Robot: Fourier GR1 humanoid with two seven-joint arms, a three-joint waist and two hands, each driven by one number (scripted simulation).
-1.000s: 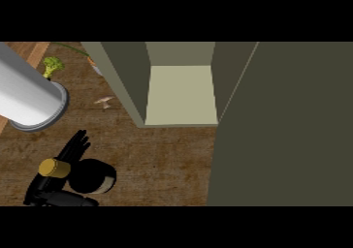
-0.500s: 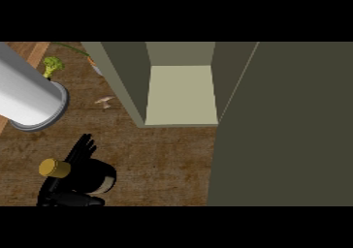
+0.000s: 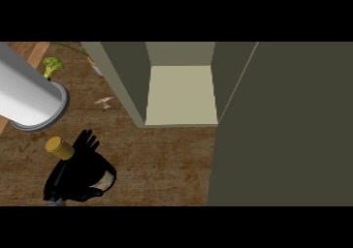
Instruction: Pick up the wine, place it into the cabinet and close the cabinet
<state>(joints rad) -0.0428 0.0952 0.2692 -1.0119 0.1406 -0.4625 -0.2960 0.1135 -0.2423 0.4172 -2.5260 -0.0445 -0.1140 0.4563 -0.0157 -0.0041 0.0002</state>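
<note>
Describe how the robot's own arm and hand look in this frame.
One robot hand shows at lower left: matte black, with slim black fingers and a rounded black back. A small grey patch of forearm peeks out at its base. No cables or markings are visible. The other hand is out of view.

A single head view looks steeply down on the wooden counter (image 3: 158,160) from close above. The open cabinet (image 3: 181,92) fills the upper middle, its door (image 3: 287,126) the right side. A white cylinder with a grey rim is at the upper left; a hand (image 3: 79,177) enters at lower left.
</note>
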